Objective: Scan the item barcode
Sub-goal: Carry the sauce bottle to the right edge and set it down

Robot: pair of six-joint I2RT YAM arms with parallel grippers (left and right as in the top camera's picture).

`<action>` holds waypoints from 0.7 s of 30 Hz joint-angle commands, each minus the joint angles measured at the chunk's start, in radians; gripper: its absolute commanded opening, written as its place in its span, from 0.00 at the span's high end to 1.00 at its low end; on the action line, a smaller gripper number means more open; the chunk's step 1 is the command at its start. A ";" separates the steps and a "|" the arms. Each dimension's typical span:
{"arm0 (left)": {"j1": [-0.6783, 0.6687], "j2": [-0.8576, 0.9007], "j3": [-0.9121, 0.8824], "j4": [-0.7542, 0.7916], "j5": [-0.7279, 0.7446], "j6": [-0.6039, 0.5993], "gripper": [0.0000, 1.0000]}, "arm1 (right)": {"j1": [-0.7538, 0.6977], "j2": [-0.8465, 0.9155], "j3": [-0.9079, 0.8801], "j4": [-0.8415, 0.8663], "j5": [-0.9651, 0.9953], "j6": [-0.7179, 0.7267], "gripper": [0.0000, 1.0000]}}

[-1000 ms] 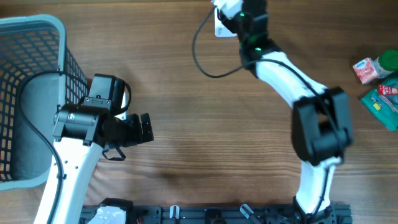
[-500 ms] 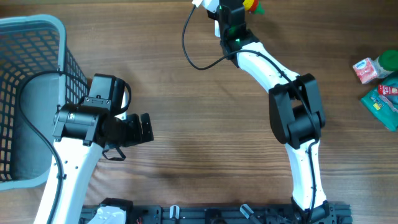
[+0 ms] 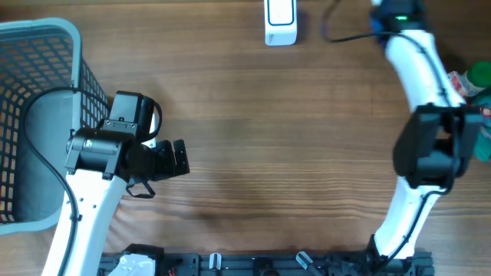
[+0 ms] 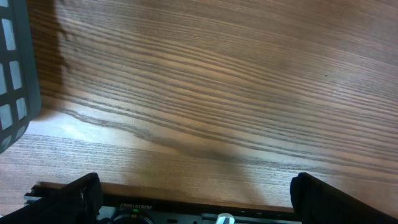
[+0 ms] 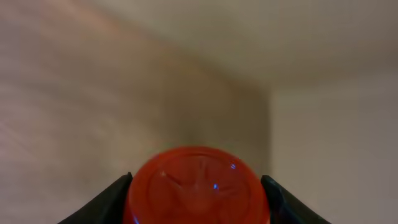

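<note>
Our right tool [image 5: 198, 199] is clenched on the red round item [image 5: 196, 177], with its fingers [image 5: 113, 202] pressed against both sides. That arm reaches to the far right of the surface [image 3: 307, 138], to the right of the white scanner [image 3: 280, 23]. Our left tool [image 3: 176, 159] hangs released beside the basket [image 3: 46, 34], holding nothing.

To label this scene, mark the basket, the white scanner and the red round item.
basket [image 3: 38, 27], overhead view, top rim.
white scanner [image 3: 280, 23], overhead view, middle of body.
red round item [image 5: 198, 186], right wrist view, centre of red face.
</note>
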 commanded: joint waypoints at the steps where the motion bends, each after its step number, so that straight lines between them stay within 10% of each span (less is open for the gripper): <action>1: -0.005 -0.004 -0.003 0.000 -0.010 -0.009 0.00 | -0.108 -0.022 -0.041 -0.052 -0.074 0.157 0.79; 8: -0.005 -0.004 -0.003 0.000 -0.010 -0.009 0.00 | -0.237 -0.022 -0.115 -0.065 -0.158 0.228 0.74; 17: -0.005 -0.004 -0.003 0.000 -0.010 -0.009 0.00 | -0.249 -0.073 -0.124 -0.114 -0.308 0.446 0.01; 21: -0.005 -0.004 -0.003 0.000 -0.010 -0.009 0.00 | -0.244 -0.160 -0.124 -0.114 -0.308 0.467 0.00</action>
